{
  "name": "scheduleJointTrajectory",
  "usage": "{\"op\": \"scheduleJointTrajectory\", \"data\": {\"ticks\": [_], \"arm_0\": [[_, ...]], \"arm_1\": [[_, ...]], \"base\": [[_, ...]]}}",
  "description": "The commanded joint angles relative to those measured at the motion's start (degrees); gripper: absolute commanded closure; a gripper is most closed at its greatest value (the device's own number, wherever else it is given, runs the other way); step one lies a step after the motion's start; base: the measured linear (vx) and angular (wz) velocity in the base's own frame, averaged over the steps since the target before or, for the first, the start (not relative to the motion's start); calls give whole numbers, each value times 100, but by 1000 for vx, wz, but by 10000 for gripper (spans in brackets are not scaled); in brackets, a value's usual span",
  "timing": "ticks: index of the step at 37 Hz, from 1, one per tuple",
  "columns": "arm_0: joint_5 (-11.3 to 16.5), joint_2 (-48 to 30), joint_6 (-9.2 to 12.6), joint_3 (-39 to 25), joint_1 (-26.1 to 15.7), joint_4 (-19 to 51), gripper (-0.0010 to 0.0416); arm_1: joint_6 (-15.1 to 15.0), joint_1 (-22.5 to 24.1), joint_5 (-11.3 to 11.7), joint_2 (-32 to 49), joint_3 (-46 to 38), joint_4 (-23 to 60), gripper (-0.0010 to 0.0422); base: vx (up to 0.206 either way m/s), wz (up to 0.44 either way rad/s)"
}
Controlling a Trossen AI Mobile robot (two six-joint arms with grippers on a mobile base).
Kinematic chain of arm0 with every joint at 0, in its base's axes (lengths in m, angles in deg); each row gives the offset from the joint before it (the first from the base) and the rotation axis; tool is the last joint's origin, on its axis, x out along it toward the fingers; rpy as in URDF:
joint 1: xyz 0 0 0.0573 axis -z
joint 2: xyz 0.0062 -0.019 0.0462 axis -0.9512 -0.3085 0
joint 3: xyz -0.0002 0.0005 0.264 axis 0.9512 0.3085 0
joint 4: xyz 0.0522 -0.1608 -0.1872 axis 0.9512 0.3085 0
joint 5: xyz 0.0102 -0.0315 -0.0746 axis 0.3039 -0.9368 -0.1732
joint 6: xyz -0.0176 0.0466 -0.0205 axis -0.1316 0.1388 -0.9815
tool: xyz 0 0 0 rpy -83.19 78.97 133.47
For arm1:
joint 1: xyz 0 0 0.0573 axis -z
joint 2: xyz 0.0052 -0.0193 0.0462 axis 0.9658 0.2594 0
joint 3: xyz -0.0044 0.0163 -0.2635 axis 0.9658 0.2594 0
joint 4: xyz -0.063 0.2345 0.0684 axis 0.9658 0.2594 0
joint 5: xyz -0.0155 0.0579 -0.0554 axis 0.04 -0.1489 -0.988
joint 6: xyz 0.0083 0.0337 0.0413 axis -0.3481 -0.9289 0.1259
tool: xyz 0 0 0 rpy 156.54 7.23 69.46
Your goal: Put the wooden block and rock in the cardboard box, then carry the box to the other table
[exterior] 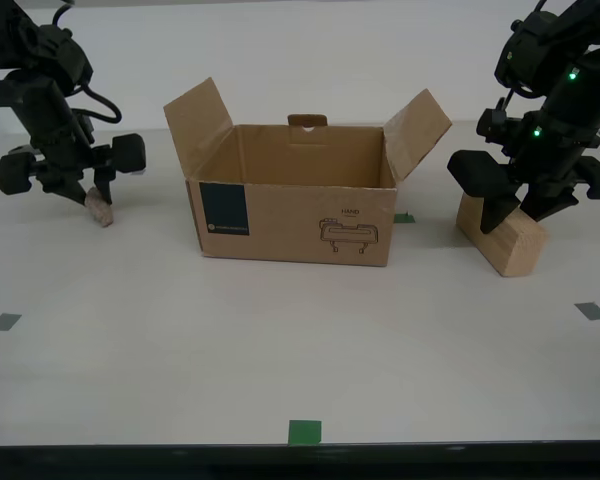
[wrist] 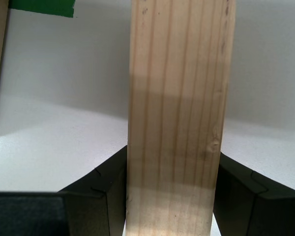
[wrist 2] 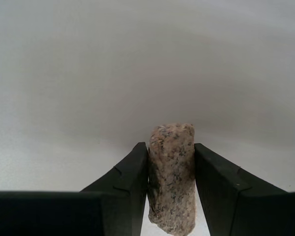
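The cardboard box (exterior: 290, 215) stands open in the middle of the table, flaps up and spread. The exterior view shows no contents. At the exterior view's right, the wooden block (exterior: 507, 247) rests tilted on the table, and my first gripper (exterior: 513, 213) is shut on it. In the first wrist view the block (wrist: 177, 123) fills the gap between both fingers (wrist: 108, 191). At the exterior view's left, my second gripper (exterior: 91, 196) is shut on the rock (exterior: 99, 211), low at the tabletop. The rock (wrist 2: 172, 172) sits pinched between the fingers (wrist 2: 128, 182). The other table is out of view.
A green tape square (exterior: 303, 432) lies by the table's front edge. Greyish tape squares sit at the exterior view's left (exterior: 4, 322) and right (exterior: 591, 311). A green tape piece (exterior: 404, 217) lies beside the box. Bare tabletop (exterior: 300, 340) lies in front of the box.
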Motion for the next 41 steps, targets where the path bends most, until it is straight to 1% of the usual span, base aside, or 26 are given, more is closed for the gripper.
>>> {"op": "scheduleJointTrajectory", "data": {"ticks": [1, 6, 11, 12, 15, 22, 29, 34, 41], "arm_0": [[17, -4, 0, 0, -4, 0, 321], [22, -4, 0, 0, -4, 7, 351], [87, -4, -4, 0, -4, 7, 407], [90, -4, -9, 0, -4, 7, 412], [90, -4, -7, 0, -4, 7, 401], [87, -4, -7, 0, -4, 4, 406], [90, -4, -9, 0, -7, 2, 406], [90, -4, -11, 0, -9, 0, 406], [87, -4, -26, 0, -9, -17, 406]], "arm_1": [[98, 2, 20, 7, 4, 15, 331], [177, 2, 17, 7, 4, 13, 367], [177, 2, 17, 7, 4, 15, 417], [199, 2, 17, 7, 4, 15, 416], [238, 2, 17, 7, 4, 15, 405], [236, 2, 15, 7, 4, 35, 413], [236, 2, 17, 7, 9, 44, 401], [236, 2, 17, 7, 17, 52, 375], [236, 2, 17, 7, 109, 39, 321]], "base": [[0, 0], [0, 0], [0, 0], [0, 0], [0, 0], [0, 0], [0, 0], [0, 0], [0, 0]]}}
